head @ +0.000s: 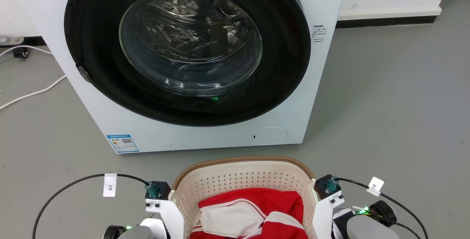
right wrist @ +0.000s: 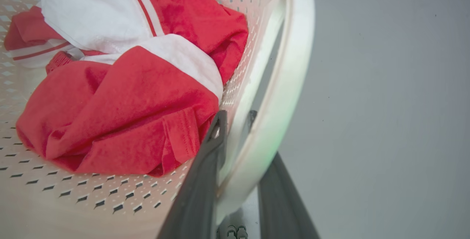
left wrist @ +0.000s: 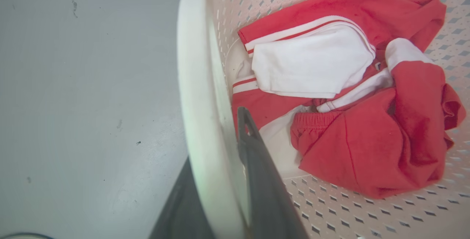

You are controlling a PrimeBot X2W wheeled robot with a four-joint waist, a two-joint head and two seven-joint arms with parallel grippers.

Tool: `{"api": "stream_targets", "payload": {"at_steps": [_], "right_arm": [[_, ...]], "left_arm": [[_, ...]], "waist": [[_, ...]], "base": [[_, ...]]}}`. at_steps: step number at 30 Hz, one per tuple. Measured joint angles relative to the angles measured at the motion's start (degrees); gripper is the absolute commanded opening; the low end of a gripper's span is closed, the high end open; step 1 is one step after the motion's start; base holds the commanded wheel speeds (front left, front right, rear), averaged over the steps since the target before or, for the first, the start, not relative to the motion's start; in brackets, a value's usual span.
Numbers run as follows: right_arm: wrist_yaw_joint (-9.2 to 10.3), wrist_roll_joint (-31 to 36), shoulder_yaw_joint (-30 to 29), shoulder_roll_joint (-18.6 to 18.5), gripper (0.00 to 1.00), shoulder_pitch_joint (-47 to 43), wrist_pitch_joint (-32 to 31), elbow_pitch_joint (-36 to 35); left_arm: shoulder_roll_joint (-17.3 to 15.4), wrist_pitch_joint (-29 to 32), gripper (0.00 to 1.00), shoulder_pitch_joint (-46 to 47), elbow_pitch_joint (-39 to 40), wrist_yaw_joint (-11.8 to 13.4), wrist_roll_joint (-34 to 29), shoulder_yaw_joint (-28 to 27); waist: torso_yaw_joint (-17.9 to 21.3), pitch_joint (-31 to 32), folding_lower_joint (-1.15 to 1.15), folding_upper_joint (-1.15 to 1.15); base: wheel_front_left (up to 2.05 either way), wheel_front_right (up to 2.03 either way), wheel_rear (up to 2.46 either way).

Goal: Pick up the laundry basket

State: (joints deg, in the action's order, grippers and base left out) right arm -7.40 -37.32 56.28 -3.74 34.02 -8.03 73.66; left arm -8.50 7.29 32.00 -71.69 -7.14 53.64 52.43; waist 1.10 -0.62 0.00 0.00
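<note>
The laundry basket, cream-white and perforated with a brown woven rim, sits low in the head view in front of the washing machine. Red and white clothes lie inside it. In the left wrist view my left gripper straddles the basket's white side handle, one dark finger inside the basket and the other outside, shut on it. My right gripper holds the opposite white handle the same way. I cannot tell whether the basket's bottom rests on the floor.
A white front-loading washing machine with its round glass door shut stands just beyond the basket. A white cable runs over the grey floor at the far left. A white wall base runs at the back right.
</note>
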Motion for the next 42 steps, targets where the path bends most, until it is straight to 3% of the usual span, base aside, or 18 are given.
{"api": "stream_targets", "payload": {"at_steps": [42], "right_arm": [[0.00, -5.09, 5.38, -0.63, 0.00, 0.31, 0.42, 0.21]], "left_arm": [[0.02, -0.24, 0.00, 0.34, -0.57, 0.00, 4.61, 4.59]], "waist": [[0.06, 0.40, 0.01, 0.00]], "base": [[0.00, 0.00, 0.00]]}}
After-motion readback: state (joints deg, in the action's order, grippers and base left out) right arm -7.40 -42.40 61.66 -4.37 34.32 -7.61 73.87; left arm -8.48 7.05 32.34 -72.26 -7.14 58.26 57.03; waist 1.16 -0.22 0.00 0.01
